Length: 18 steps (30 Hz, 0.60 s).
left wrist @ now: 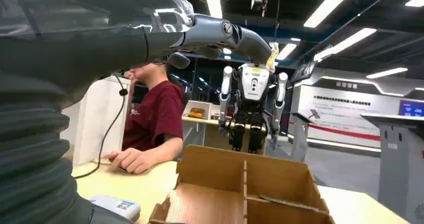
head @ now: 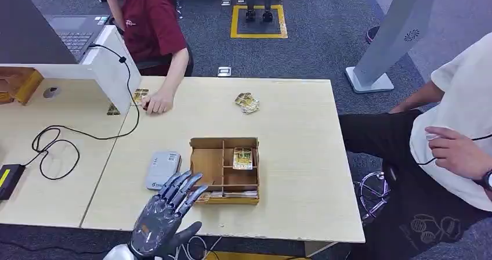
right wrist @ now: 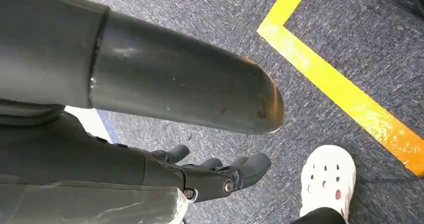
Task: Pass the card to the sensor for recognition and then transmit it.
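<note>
A yellow card (head: 242, 158) lies flat in a compartment of the divided cardboard box (head: 224, 140) at the middle of the table. The white-grey sensor (head: 162, 169) lies just left of the box. My left hand (head: 165, 213) hovers over the table's front edge, fingers spread and pointing toward the gap between sensor and box, holding nothing. The left wrist view looks along its extended fingers (left wrist: 235, 34) over the box wall (left wrist: 215, 169) and the sensor (left wrist: 117, 207). My right hand (right wrist: 220, 179) hangs beside my body above the carpet, its fingers loosely extended and holding nothing.
A small pile of cards (head: 247, 103) lies at the table's far side (head: 296, 150). A person in a red shirt rests a hand (head: 158, 104) on the far left edge, near a white partition (head: 119, 68) and cable (head: 58, 141). Another person (head: 458, 144) sits at the right.
</note>
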Each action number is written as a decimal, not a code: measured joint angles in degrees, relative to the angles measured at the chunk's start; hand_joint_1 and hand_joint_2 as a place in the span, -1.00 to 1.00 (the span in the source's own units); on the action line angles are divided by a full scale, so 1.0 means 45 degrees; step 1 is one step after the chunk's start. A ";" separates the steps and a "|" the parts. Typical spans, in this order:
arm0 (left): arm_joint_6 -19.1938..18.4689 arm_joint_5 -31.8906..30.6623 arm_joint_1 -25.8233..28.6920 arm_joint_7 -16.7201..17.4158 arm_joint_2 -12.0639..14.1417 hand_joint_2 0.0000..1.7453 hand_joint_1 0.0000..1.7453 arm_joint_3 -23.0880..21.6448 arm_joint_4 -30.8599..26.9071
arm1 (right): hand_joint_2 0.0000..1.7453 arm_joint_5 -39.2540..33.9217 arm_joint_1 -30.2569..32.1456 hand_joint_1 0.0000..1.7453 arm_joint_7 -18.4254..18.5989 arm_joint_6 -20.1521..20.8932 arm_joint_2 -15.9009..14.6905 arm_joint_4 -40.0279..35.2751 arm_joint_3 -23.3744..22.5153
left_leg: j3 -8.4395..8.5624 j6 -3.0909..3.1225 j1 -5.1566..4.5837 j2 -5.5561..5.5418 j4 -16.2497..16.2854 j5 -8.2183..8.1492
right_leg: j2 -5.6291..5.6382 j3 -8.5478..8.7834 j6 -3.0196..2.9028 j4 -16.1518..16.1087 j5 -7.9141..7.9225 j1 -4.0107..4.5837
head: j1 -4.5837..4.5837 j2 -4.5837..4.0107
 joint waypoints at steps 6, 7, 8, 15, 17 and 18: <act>0.0413 -0.1268 -0.0219 0.0909 0.0097 1.00 -1.00 -0.0292 0.0607 | -1.00 0.0083 -0.0032 -1.00 0.0000 0.0000 0.0000 0.0000 0.0000 | 0.0000 0.0000 0.0000 -0.0001 0.0000 0.0000 | -0.0001 0.0000 0.0000 0.0000 0.0000 0.0000 | 0.0005 0.0000; 0.0442 -0.1316 -0.0247 0.1009 0.0102 1.00 -1.00 -0.0316 0.0743 | -1.00 0.0087 -0.0044 -1.00 0.0000 0.0000 0.0000 0.0000 0.0000 | 0.0001 0.0000 0.0000 0.0000 0.0000 0.0000 | 0.0000 0.0000 0.0000 0.0000 0.0000 0.0000 | 0.0000 -0.0005; 0.0442 -0.1311 -0.0284 0.1103 0.0102 1.00 -1.00 -0.0316 0.0889 | -1.00 0.0087 -0.0052 -1.00 0.0000 -0.0005 0.0000 0.0000 0.0000 | 0.0002 0.0000 0.0001 0.0002 0.0000 0.0000 | 0.0000 0.0000 -0.0001 0.0000 0.0001 0.0000 | 0.0005 0.0000; 0.0432 -0.1258 -0.0469 0.1331 0.0102 1.00 -1.00 -0.0316 0.1534 | -1.00 0.0092 -0.0062 -1.00 0.0000 -0.0034 0.0000 0.0000 0.0000 | 0.0002 -0.0001 0.0001 0.0000 0.0000 0.0001 | 0.0000 0.0001 -0.0001 0.0000 0.0001 0.0000 | 0.0000 0.0000; 0.0417 -0.1233 -0.0508 0.1389 0.0097 1.00 -1.00 -0.0316 0.1651 | -1.00 0.0092 -0.0060 -1.00 0.0000 -0.0034 0.0000 0.0000 0.0000 | 0.0002 -0.0001 0.0001 0.0000 0.0000 0.0001 | 0.0000 0.0001 -0.0001 0.0000 0.0001 0.0000 | 0.0005 0.0000; 0.0408 -0.1214 -0.0519 0.1438 0.0097 1.00 -1.00 -0.0316 0.1695 | -1.00 0.0092 -0.0061 -1.00 0.0010 -0.0034 0.0000 0.0000 0.0000 | 0.0001 -0.0001 0.0001 0.0000 0.0000 0.0001 | 0.0000 0.0001 -0.0001 0.0000 0.0001 0.0000 | 0.0000 0.0000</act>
